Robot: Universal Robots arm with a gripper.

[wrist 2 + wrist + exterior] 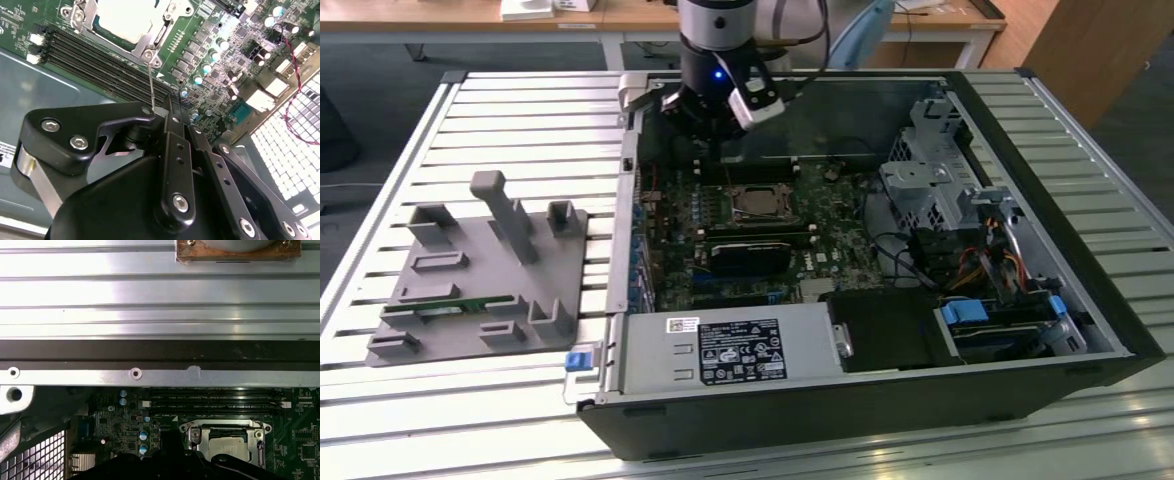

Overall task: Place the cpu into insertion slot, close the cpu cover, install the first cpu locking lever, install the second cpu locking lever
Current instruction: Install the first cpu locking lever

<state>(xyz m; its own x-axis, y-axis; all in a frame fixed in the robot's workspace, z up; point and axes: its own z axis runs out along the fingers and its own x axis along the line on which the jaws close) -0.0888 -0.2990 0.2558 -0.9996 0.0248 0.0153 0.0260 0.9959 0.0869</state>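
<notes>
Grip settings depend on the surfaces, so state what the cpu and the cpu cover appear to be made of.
cpu: the top looks like bare metal, silvery-grey and matte. It has a soft, even sheen with no sharp glints, so it is probably a plated lid.
cpu cover: this looks like thin stamped sheet metal, likely steel. Its finish is brighter, and highlights show along the bent frame edges.
</notes>
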